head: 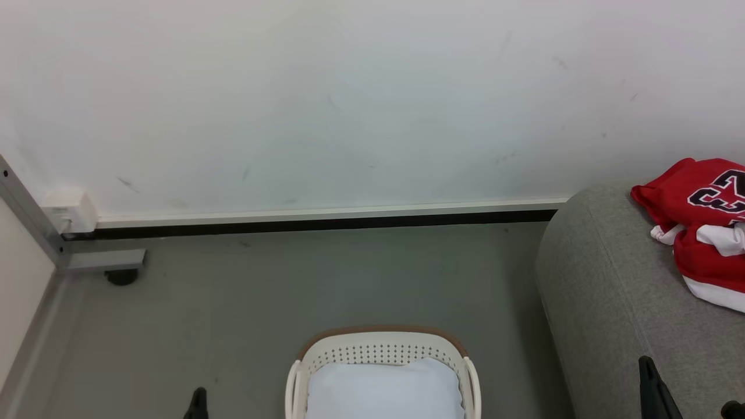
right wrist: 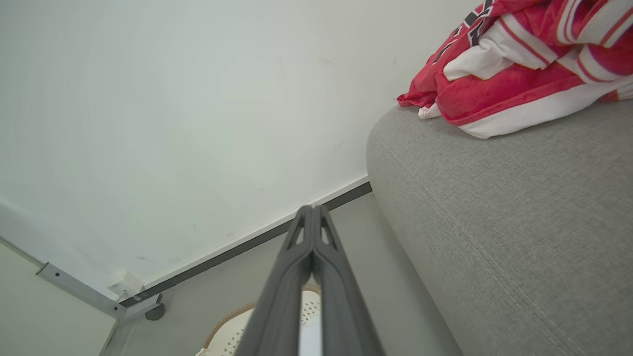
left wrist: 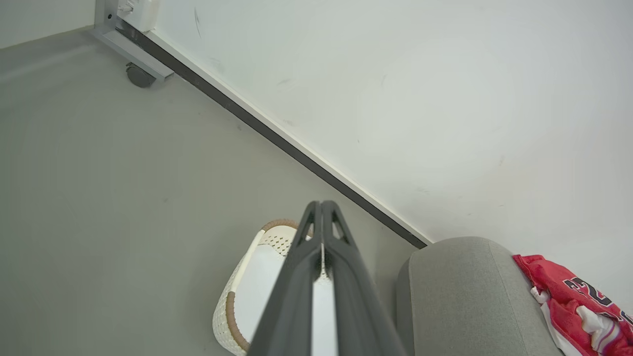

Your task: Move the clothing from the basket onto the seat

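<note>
The red clothing [head: 701, 233], number-23 jersey included, lies bunched on the grey sofa [head: 611, 302] at the right; the right wrist view adds its striped white trim. Left of the sofa, the basket [head: 378, 343] sits on the floor [head: 233, 302] holding a white pad [head: 384, 390]. The left claw [left wrist: 321, 203] and right claw [right wrist: 312, 207] each have their fingers pressed together, holding nothing.

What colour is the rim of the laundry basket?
Brown rim on a cream perforated basket; clearest in the head view.
</note>
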You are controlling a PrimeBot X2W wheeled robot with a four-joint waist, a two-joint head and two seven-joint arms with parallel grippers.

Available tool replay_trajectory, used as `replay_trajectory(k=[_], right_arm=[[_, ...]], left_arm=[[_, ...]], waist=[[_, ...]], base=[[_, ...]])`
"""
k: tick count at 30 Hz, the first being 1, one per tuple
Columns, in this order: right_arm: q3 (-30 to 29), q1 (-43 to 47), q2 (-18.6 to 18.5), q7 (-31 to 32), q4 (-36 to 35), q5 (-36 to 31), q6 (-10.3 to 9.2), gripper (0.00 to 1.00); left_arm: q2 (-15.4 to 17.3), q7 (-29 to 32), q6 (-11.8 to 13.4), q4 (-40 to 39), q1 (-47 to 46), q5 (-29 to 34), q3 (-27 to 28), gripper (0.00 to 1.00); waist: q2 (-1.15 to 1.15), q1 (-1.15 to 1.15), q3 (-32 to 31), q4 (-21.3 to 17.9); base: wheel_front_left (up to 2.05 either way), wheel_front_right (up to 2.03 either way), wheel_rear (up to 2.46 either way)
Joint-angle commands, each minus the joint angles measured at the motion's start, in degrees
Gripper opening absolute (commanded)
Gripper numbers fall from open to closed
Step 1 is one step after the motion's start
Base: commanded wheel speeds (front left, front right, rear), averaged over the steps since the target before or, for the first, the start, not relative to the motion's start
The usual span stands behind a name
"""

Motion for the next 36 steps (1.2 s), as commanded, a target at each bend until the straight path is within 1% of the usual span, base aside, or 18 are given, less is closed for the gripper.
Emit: replay_trajectory(k=[1,13,14,36], right_arm=[[-0.36,-1.60,-0.43,0.59,-0.92,2.49,-0.03,0.00],[-1.17,-2.81,-0.50,3.07,-1.09,12.38,-0.05,0.00],[-1.17,-2.81,-0.50,3.07,-1.09,12.38,-0.05,0.00],[-2.38,-4.53,-0.61,6.95,-1.33,27.78,-0.07,0.00]], left_arm=[[0.08,0.63,-0.47,-0.82,-1.55,-2.51,0.62,0.00],[-0.08,3.08,-1.72,-0.93,-3.09,-11.28,1.99,0.00],[-0.08,3.08,-1.72,-0.93,-3.09,-11.28,1.99,0.00],[-0.30,6.95,-3.68,-1.08,-5.46,-24.92,4.11,0.00]], waist=[[0.00,0.00,0.04,0.06],[0.00,0.00,0.36,0.49],[0.00,0.00,0.36,0.49],[0.00,0.00,0.93,1.26]], base=[[0.00,0.00,0.00],[0.00,0.00,0.00],[0.00,0.00,0.00],[0.00,0.00,0.00]])
